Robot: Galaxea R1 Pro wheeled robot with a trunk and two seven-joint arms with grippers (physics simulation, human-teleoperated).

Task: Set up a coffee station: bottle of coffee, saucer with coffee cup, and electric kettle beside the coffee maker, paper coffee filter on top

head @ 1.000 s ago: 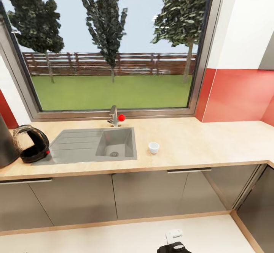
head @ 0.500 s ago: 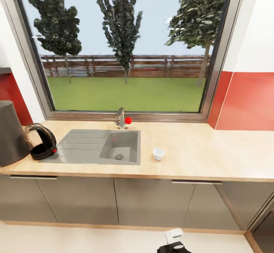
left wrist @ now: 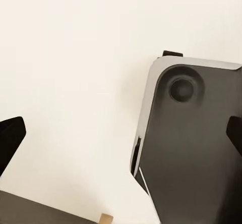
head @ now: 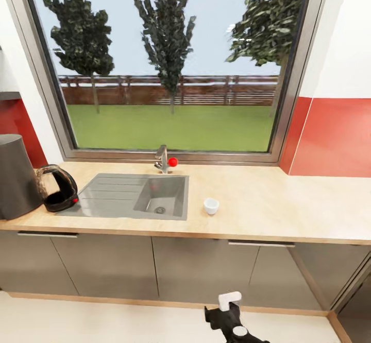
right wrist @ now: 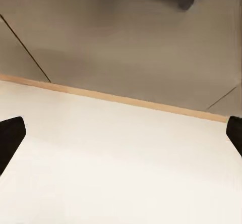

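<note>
Camera shifted slightly; small white coffee cup [head: 211, 206] stands upright.

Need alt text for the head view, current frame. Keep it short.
A wood-look counter under a big window holds a grey sink with a red-knobbed tap. A white cup stands right of the sink; a black kettle and a dark coffee maker stand left of it. Part of a robot arm shows at the bottom edge.

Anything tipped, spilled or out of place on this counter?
Nothing spilled or damaged. The coffee cup stands upright on the bare countertop right of the sink, with no saucer under it; the kettle sits beside the coffee maker.
</note>
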